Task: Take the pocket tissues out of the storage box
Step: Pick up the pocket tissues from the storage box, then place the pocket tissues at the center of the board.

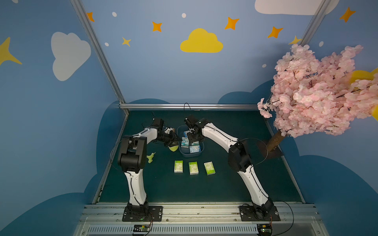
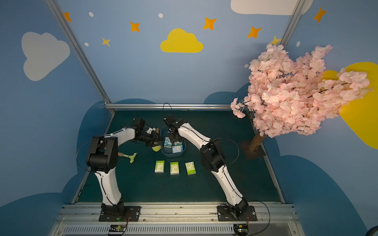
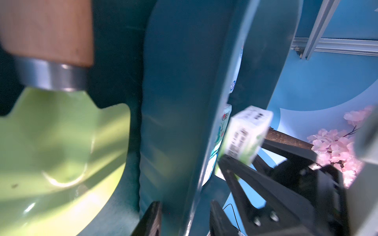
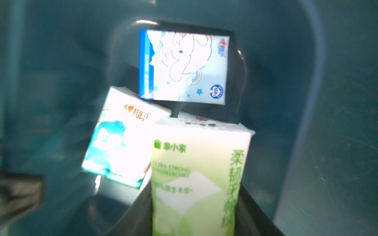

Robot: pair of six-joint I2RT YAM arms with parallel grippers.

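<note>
At the storage box (image 1: 191,155) left wall: left gripper (image 3: 184,214), narrow, jaws straddling the wall (clamped or not, cannot tell). Inside the box: right gripper (image 4: 194,190) pinching a lime-green pack (image 4: 196,173); blue packs (image 4: 182,65) lie there too. Step looks like extraction. Next move calls for lifting clear of the rim and setting down by the three packs (image 1: 193,168) in front of the box.

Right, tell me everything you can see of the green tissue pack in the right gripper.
The lime-green tissue pack is small, flat and rectangular, in glossy plastic wrap. It is white at the free end, fading to green toward the fingers, with green Chinese characters, "ultra-strong handkerchief" print and a white diamond. The left wrist view shows barcodes on its back. The right gripper clamps one short end between dark fingers, holding it over the storage box, above the blue cartoon packs. Contact with them cannot be told.
</note>
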